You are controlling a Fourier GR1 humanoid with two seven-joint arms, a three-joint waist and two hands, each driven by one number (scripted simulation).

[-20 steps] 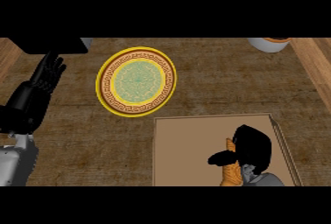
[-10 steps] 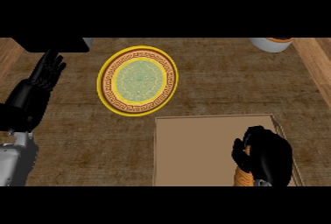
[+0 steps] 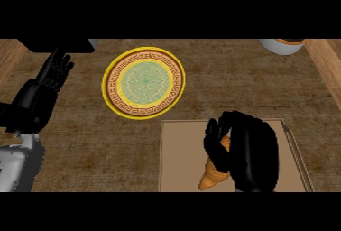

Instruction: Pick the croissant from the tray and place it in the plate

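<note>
An orange-brown croissant point(image 3: 214, 173) is held in my right hand above the tan tray point(image 3: 180, 153) at the lower right. My right hand point(image 3: 250, 149) lies over it, fingers and thumb curled round its upper part, hiding much of it. The round plate point(image 3: 144, 83), yellow-rimmed with a brown patterned band and green centre, sits on the counter up and to the left of the tray, with nothing on it. My left hand point(image 3: 41, 92) rests open at the left edge, fingers pointing up, well apart from the plate.
A white pot point(image 3: 285, 45) shows at the top right corner. A dark object point(image 3: 60, 45) sits at the top left, just above my left hand. Wooden edges border the brown counter on both sides.
My right hand has carried the gripped croissant up and left. The left hand has stayed in place.
</note>
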